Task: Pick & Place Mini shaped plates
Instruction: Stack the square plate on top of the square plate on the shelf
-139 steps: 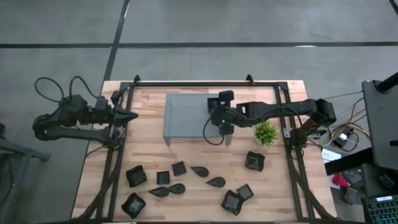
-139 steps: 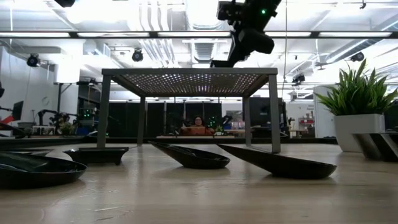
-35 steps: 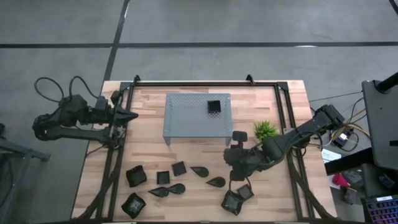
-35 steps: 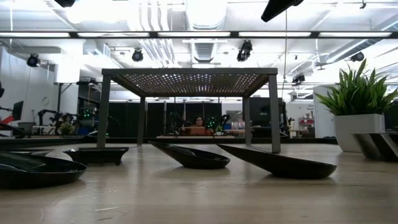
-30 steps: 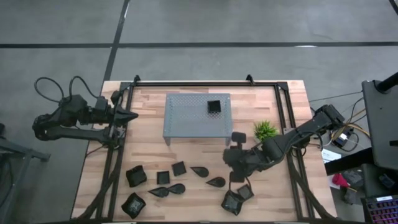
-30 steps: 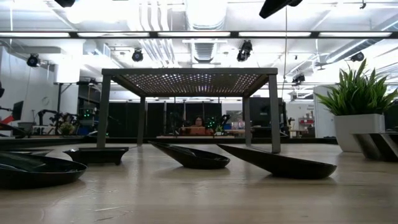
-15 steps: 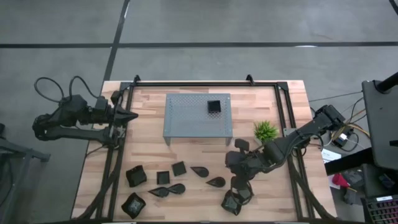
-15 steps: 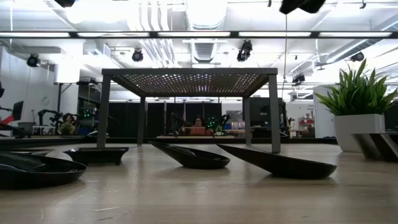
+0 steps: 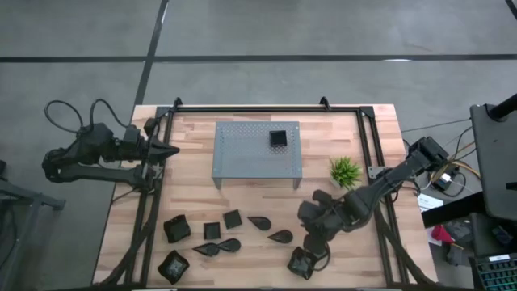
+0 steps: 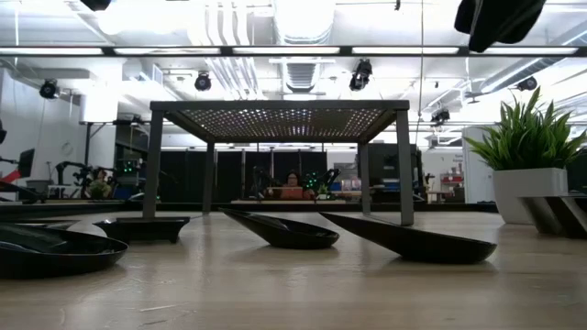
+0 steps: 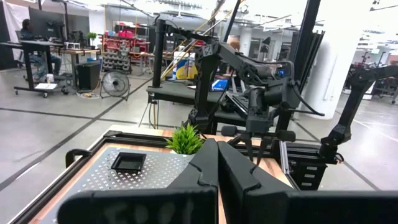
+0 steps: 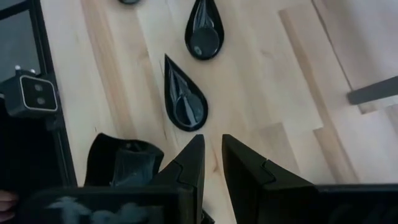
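Note:
Several small black plates lie flat on the wooden table near its front edge: teardrop ones (image 9: 260,221) (image 9: 280,236) (image 12: 185,102) and square ones (image 9: 177,229) (image 9: 301,263). One more square plate (image 9: 278,138) sits on top of the grey perforated rack (image 9: 242,153). My right gripper (image 9: 312,242) hangs above the table, pointing steeply down. It is narrowly open, with only bare wood between its fingertips (image 12: 212,140). They stand just short of a teardrop plate, with a square plate (image 12: 121,162) beside them. My left gripper (image 9: 166,150) waits shut at the left edge.
A small green plant (image 9: 345,170) in a white pot stands to the right of the rack. Black frame rails (image 9: 149,210) run along the table's left, right and far sides. A small camera block (image 12: 34,93) sits at the front edge.
My right gripper has gone toward the table's near edge and downward, rolling about its own axis as it went. In the low view it has moved right and higher, into the picture's top right corner. The plates have stayed where they were.

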{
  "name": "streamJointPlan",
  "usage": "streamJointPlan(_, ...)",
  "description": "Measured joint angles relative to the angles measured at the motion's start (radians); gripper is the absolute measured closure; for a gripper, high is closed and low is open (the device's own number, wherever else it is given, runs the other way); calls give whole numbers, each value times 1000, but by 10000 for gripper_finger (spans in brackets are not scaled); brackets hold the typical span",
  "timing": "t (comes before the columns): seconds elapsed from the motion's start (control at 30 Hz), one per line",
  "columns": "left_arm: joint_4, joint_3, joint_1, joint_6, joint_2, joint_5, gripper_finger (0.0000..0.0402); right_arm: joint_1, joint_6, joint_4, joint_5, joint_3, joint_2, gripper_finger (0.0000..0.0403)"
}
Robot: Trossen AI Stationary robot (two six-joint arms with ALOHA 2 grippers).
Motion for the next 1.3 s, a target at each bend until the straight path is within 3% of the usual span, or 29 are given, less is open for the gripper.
streamJointPlan(0.4,0,0,0,0,0,0,401,59,-60,101,-19,-57,0,349)
streamJointPlan(0.8,0,0,0,0,0,0,401,77,14,216,-29,-148,0,346)
streamJointPlan(1.3,0,0,0,0,0,0,401,77,-75,257,15,-134,0,297)
